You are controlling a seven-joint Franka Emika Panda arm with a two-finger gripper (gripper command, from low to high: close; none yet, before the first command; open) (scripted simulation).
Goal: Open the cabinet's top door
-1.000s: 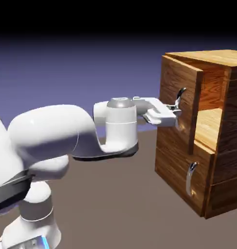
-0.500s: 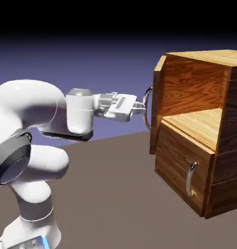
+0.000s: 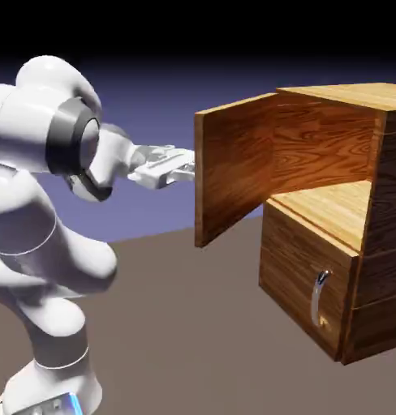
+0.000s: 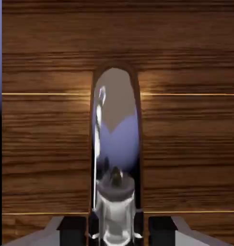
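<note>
— Where's the top door point(image 3: 234, 166)?
— Swung wide out from the cabinet point(image 3: 347, 219) on the desk point(image 3: 193, 324), inner face showing.
— And the gripper point(image 3: 185, 170)?
— Jaws clamped on its silver handle point(image 4: 115, 158), at the door's outer edge.

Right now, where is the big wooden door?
In the exterior view the top door is swung wide open, sticking out to the left of the cabinet above the shorter panel. The gripper is at its far edge.
</note>
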